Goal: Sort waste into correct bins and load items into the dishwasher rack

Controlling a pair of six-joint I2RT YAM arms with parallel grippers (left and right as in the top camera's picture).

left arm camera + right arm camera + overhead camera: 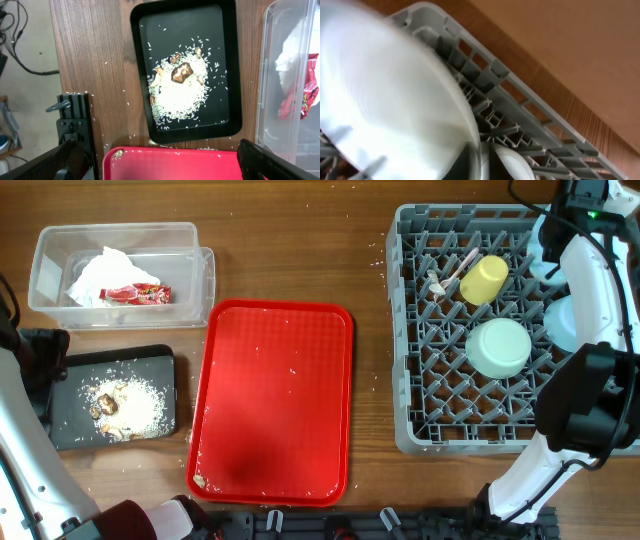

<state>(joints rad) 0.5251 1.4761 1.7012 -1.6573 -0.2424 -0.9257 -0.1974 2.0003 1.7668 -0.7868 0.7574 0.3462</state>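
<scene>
The clear box holds white napkins and the red wrapper. The black tray holds beige crumbs and a dark lump. The grey rack holds the yellow cup, the white fork and the upturned mint bowl. My left gripper is wide open and empty, high over the black tray. My right gripper is at the rack's far right side, on the rim of the blurred light blue plate. The light blue bowl stands beside it.
The large red tray lies between the bins and the rack, with a few stray crumbs on it. My right arm covers the rack's right edge. A black mount stands at the table's front edge.
</scene>
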